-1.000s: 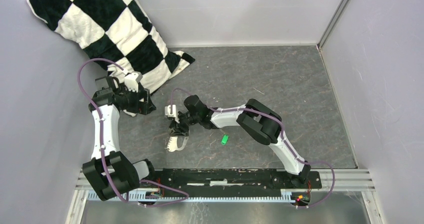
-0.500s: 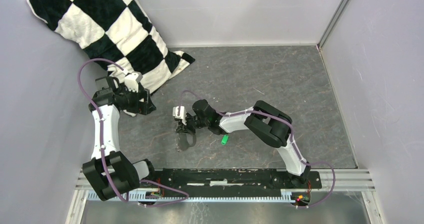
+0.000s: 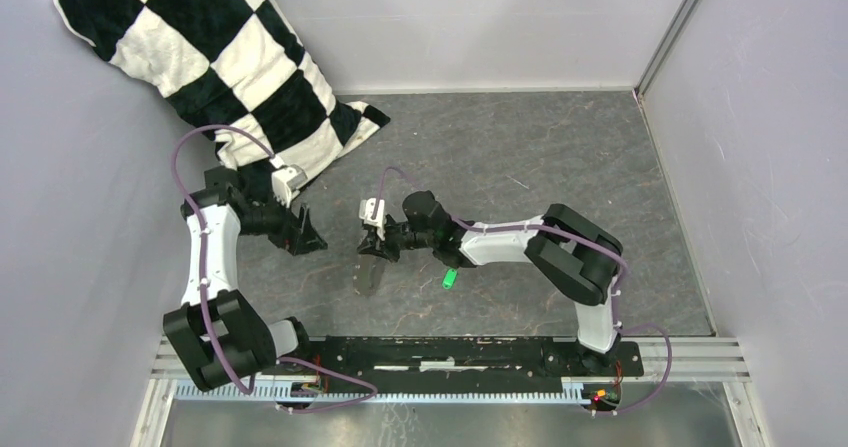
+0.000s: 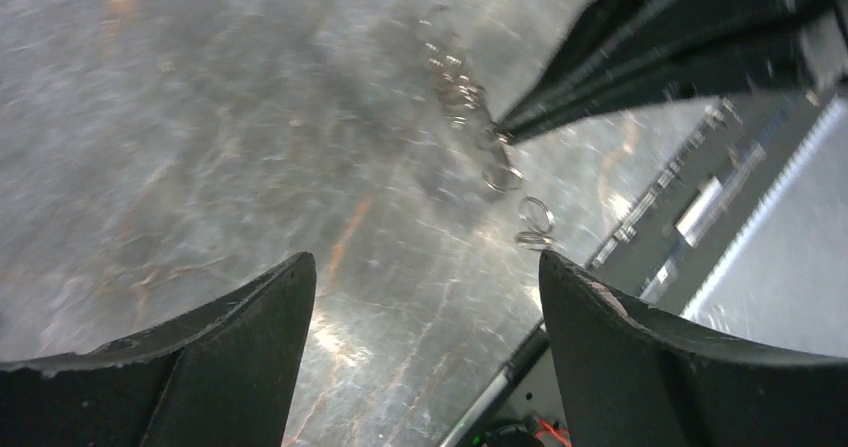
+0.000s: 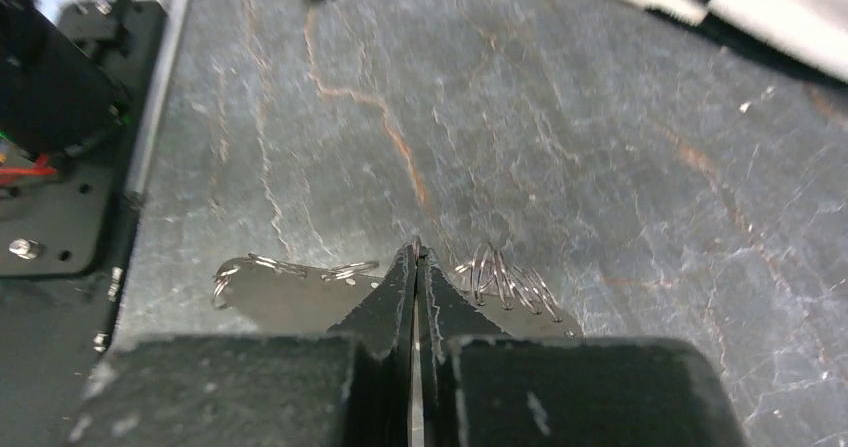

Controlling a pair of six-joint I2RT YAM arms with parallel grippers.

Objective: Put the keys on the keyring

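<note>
The keyring is a flat silvery-grey piece with small rings strung along its edge. My right gripper is shut on its rim and holds it above the grey floor. In the right wrist view the shut fingertips pinch the keyring, with small rings on both sides. The green-tagged key lies on the floor just right of the keyring, below the right forearm. My left gripper is open and empty, left of the keyring. Its wrist view shows the ring chain ahead.
A black-and-white checkered pillow leans in the back left corner, behind the left arm. Grey walls close the back and both sides. The black base rail runs along the near edge.
My right gripper has carried the keyring a little to the right. My left gripper has swung off the pillow's edge, down and right toward the keyring. The green key has not moved.
</note>
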